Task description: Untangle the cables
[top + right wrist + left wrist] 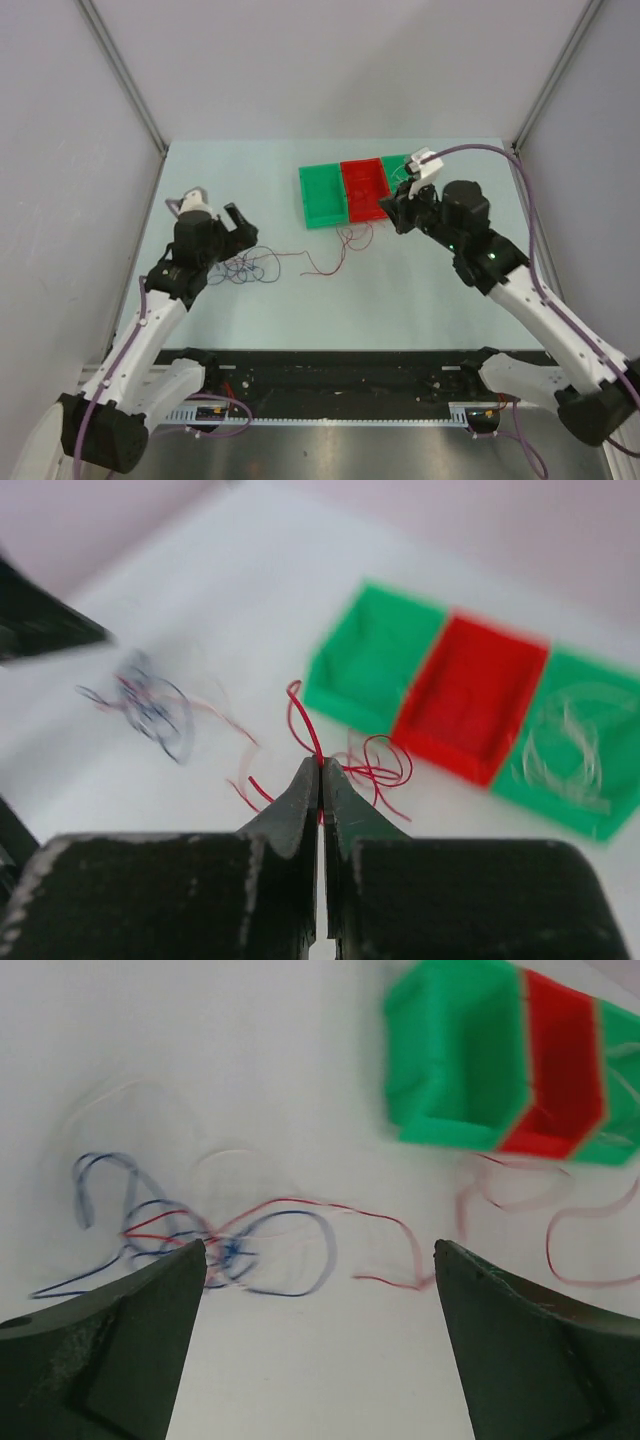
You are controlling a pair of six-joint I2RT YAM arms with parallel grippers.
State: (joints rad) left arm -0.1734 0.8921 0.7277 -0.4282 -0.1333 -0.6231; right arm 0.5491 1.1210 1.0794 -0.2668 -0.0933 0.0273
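Note:
A tangle of dark blue, red and whitish cables (243,267) lies on the table at the left; it also shows in the left wrist view (190,1235). My left gripper (232,222) is open and empty well above that tangle. A red cable (340,245) trails from it toward the trays, with loops (380,765) in front of the red tray. My right gripper (320,768) is shut on this red cable and holds it above the table near the trays, as the top view (393,212) shows. Whitish cable (565,745) lies in the right green tray.
Three joined trays stand at the back middle: green (322,195), red (364,189) and green (396,166). Grey walls close in the table on both sides. The purple arm hose (500,150) arcs over the right arm.

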